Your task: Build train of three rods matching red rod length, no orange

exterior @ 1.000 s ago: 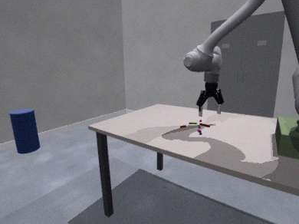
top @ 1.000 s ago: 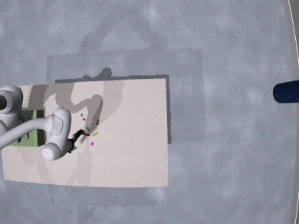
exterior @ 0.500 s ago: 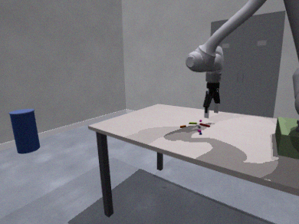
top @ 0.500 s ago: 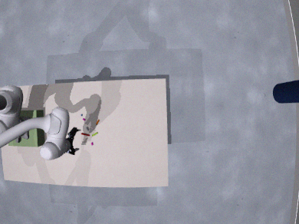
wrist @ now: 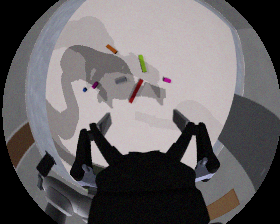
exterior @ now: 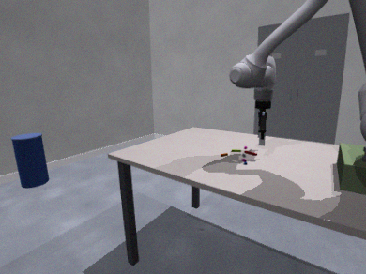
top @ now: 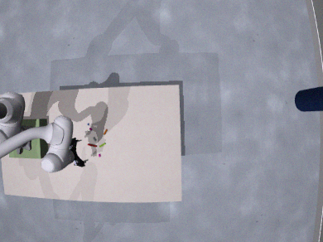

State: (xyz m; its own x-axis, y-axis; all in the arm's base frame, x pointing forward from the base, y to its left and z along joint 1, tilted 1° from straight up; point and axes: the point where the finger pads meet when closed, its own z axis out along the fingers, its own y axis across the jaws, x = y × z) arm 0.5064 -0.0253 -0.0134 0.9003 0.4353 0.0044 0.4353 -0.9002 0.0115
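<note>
Small rods lie in a loose cluster on the table. In the wrist view I see the red rod (wrist: 135, 90), a lime rod (wrist: 143, 63), an orange rod (wrist: 111, 48), a grey rod (wrist: 120, 80), two magenta rods (wrist: 166, 80) (wrist: 95, 85) and a tiny blue rod (wrist: 85, 88). In the overhead view the red rod (top: 92, 145), lime rod (top: 102, 144) and orange rod (top: 105, 132) show. My gripper (wrist: 142, 116) is open and empty, above the table beside the cluster; it also shows in the overhead view (top: 78, 152) and in the side view (exterior: 262, 138).
A green block (top: 28, 143) sits on the table by the arm's base. A blue cylinder (exterior: 30, 160) stands on the floor away from the table. The table's edges are far from the rods.
</note>
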